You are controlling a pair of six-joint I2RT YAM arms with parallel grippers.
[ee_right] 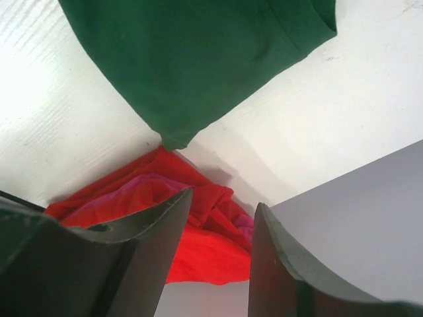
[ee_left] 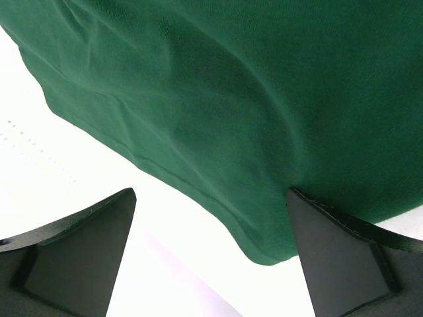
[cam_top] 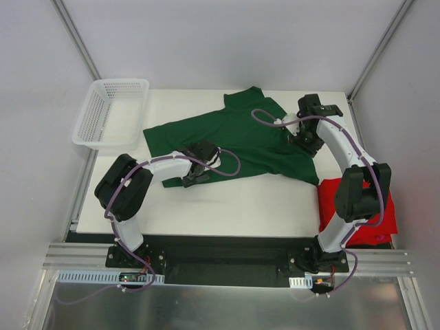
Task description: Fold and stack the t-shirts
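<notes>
Your left claw [ee_left: 210,196] is wide open at the green t-shirt [cam_top: 234,141]'s near hem, mid counter [cam_top: 240,206]. Your right claw [ee_right: 221,205] is half open, gripping nothing. The red t-shirt [cam_top: 386,223] is bunched at the near right corner.

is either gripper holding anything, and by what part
Nothing is held. Left gripper stands open at the hem of the green shirt; right gripper is open and empty.

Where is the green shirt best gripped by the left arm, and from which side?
Probably the hem corner of the green shirt, approached from the table's near side. It lies flat and pokes out between the left gripper's open jaws, with bare table around it.
</notes>
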